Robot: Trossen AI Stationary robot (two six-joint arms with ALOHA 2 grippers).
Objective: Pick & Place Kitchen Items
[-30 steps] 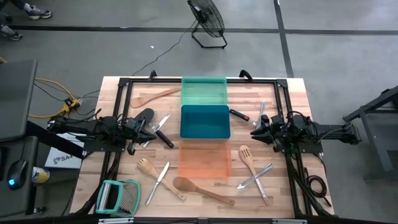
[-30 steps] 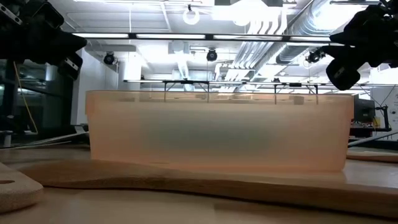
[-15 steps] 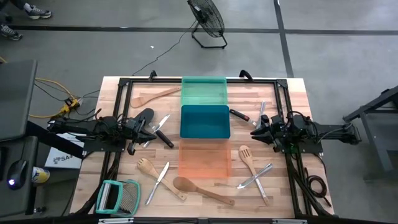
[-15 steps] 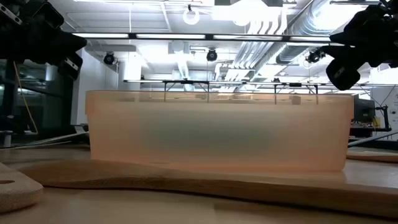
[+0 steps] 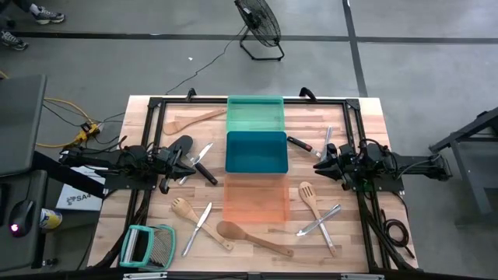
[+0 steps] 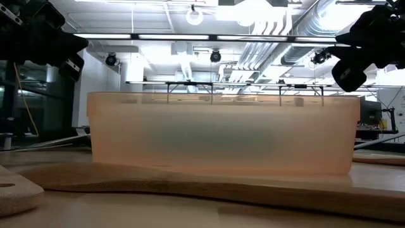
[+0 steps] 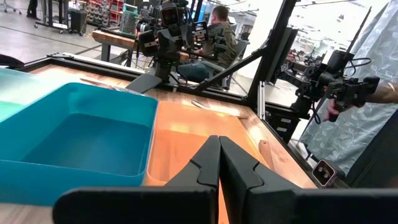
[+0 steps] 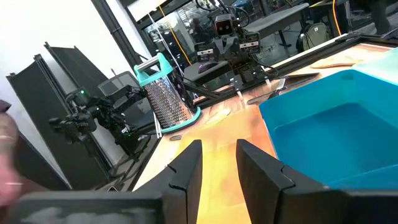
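Observation:
The kitchen items lie flat on the wooden table (image 5: 366, 117), around three trays. Left of the trays are a wooden spatula (image 5: 191, 120), a black spatula (image 5: 179, 148), a silver knife (image 5: 204, 152), a wooden fork (image 5: 184, 208) and another knife (image 5: 198, 227). A wooden spoon (image 5: 253, 237) lies near the front. On the right lie a slotted wooden spatula (image 5: 309, 198), silver tongs (image 5: 319, 220), a knife and a black-handled spatula. My left gripper (image 5: 191, 159) hovers level above the black spatula, shut (image 7: 219, 155). My right gripper (image 5: 317, 165) hovers level right of the blue tray, slightly open and empty (image 8: 217, 155).
A green tray (image 5: 255, 114), a blue tray (image 5: 256, 151) and an orange tray (image 5: 255, 201) stand in a row down the table's middle. A teal-framed grater (image 5: 148, 245) sits at the near left corner. A black frame (image 5: 156, 105) rims the table. A seated person (image 7: 221, 31) is beyond it.

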